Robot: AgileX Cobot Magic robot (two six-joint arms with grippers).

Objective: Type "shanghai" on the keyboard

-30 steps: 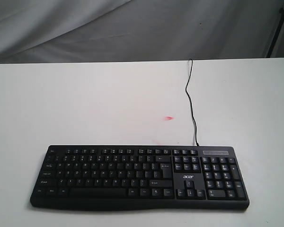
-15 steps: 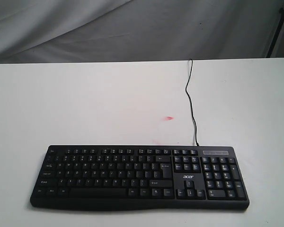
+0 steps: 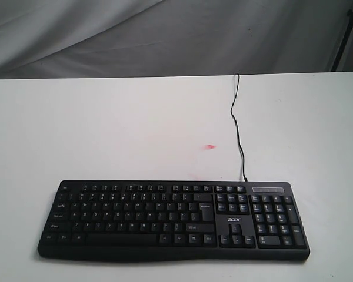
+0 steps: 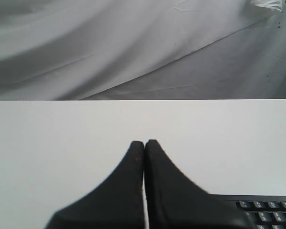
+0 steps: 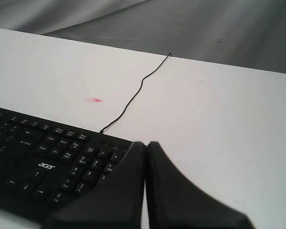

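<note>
obstacles: keyboard [image 3: 173, 220] along near desk [image 3: 106, 129] edge, thin cable [image 3: 237, 126] running from its back to far edge | free: open desk behind keyboard, both sides of cable

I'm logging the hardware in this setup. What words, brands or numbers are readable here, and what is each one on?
"acer": white logo on the black keyboard, just above the arrow keys; it is also legible in the right wrist view.
Key legends: white print on the keys, too small and blurred to read in any view.
No other text is visible.
</note>
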